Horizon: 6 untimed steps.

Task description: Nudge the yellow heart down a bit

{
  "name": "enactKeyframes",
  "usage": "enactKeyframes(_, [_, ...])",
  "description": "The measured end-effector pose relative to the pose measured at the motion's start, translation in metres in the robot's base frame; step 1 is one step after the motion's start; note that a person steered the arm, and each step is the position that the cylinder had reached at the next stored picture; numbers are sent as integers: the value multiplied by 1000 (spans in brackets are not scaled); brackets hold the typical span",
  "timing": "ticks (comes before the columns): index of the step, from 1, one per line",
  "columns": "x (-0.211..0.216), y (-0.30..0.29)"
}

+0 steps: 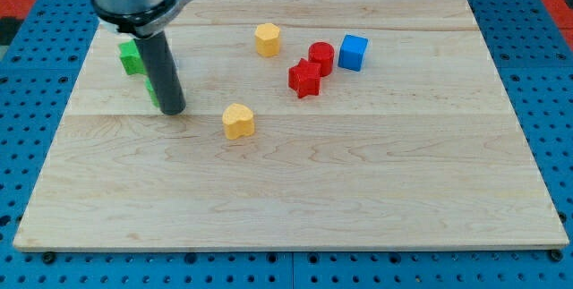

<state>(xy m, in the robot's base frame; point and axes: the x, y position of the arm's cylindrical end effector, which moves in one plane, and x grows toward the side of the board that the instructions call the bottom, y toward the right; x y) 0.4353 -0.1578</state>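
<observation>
- yellow heart (238,121): small chunky block, flat top, pale yellow-orange; sits near board centre, slightly toward the view's left, free of everything else
- heart orientation: lobes seem to face the view's bottom, point toward the top; long axis hard to tell at this size
- my tip (172,110): on the board to the view's left of the heart, apart from it, about level or just above it
- no jaws on this rig, just a dark rod, so nothing open or closed to report
- green blocks (132,57): partly hidden behind the rod, shape unclear
- yellow hexagon-like block (267,38): toward the view's top from the heart
- red star-ish block (304,78) touching red cylinder (321,57); blue cube (354,52) just beside, right
- wooden board (358,191) on blue pegboard (27,92)
</observation>
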Motion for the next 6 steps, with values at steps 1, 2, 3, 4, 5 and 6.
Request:
enactKeyframes(1, [-14,-11])
enactKeyframes(2, [-37,-13])
enactKeyframes(3, [1,10])
enactKeyframes(4, [-6,30])
enactKeyframes(5, [0,73])
enactKeyframes(6, [16,106])
